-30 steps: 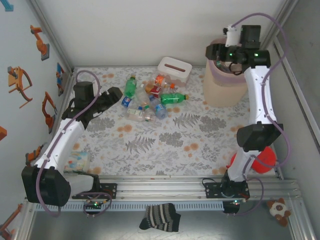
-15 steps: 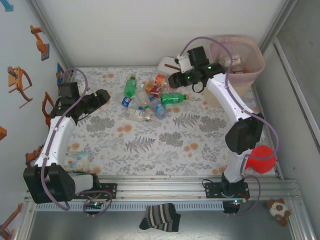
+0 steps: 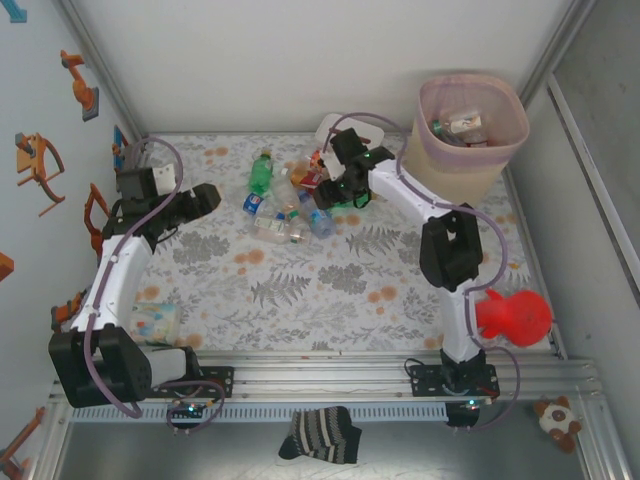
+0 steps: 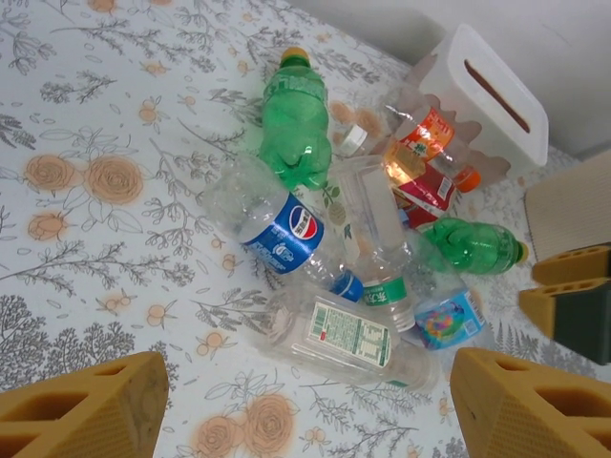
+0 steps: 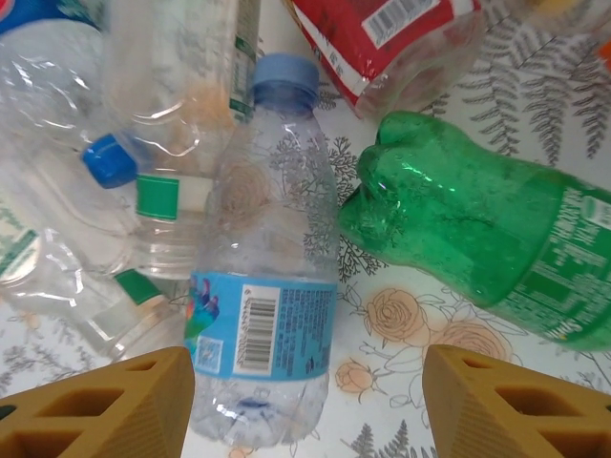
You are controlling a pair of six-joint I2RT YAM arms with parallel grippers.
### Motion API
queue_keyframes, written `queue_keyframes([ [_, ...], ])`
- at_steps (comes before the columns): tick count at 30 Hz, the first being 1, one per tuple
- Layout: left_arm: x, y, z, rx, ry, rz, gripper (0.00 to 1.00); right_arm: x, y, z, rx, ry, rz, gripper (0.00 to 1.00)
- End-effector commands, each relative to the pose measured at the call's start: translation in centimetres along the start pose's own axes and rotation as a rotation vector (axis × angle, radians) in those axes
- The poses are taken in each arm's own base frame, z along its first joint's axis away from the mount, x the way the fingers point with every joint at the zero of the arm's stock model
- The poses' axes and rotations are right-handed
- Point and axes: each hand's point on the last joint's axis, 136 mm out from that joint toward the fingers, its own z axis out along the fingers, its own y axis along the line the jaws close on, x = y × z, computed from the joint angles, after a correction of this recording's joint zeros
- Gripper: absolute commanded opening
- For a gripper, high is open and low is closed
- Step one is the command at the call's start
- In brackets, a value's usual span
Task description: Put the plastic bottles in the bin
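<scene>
An evenly lit floral tablecloth (image 3: 330, 280) spreads below a white far wall (image 3: 300, 60); orange shapes (image 3: 40, 160) hang on the pale left wall (image 3: 40, 100).

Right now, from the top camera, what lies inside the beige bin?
Inside the bin, lined with a pink bag, a few bottles lie jumbled together. Their exact number is unclear, and anything beneath them or low against the near wall is hidden.

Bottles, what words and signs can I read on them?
Round red, white and blue Pepsi sign: on the blue-labelled bottle.
Barcode, digits blurred: on the light-blue-labelled bottle.
Barcode, digits blurred: on the red-labelled bottle.
Small print on the white-labelled bottle and the green bottle: too small to read.
</scene>
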Motion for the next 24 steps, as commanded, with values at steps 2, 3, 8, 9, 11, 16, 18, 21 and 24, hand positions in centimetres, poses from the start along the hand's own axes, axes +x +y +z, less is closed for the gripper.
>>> queue_keyframes([
  [2,-0.6,-0.4,0.1,0.036,-0.032,0.020,0.78,-0.2,0.2,0.9,0.032,0.017,0.005,0.64],
  [3,-0.5,-0.4,0.1,0.037,-0.033,0.020,0.78,-0.1,0.2,1.2,0.036,0.025,0.008,0.64],
  [8,-0.7,-0.4,-0.1,0.041,-0.037,0.014,0.78,0.3,0.9,3.1,0.016,0.054,0.021,0.66],
  [9,-0.8,-0.5,-0.1,0.047,-0.040,0.013,0.78,0.2,1.0,3.4,0.018,0.056,0.018,0.66],
  [11,-0.9,-0.5,-0.1,0.053,-0.042,0.006,0.78,0.3,1.0,4.0,0.020,0.065,0.022,0.67],
  [16,-1.1,-0.2,-0.1,0.055,-0.046,-0.012,0.78,0.3,1.7,5.6,-0.016,0.083,0.044,0.71],
  [18,-1.1,-0.2,-0.2,0.058,-0.050,-0.011,0.78,0.6,1.8,6.1,-0.021,0.093,0.047,0.72],
  [21,-1.2,-0.4,-0.3,0.063,-0.057,-0.008,0.78,1.2,1.7,6.8,-0.023,0.113,0.056,0.73],
  [24,-1.2,-0.5,-0.3,0.071,-0.057,-0.011,0.78,1.8,1.7,7.4,-0.026,0.129,0.062,0.73],
])
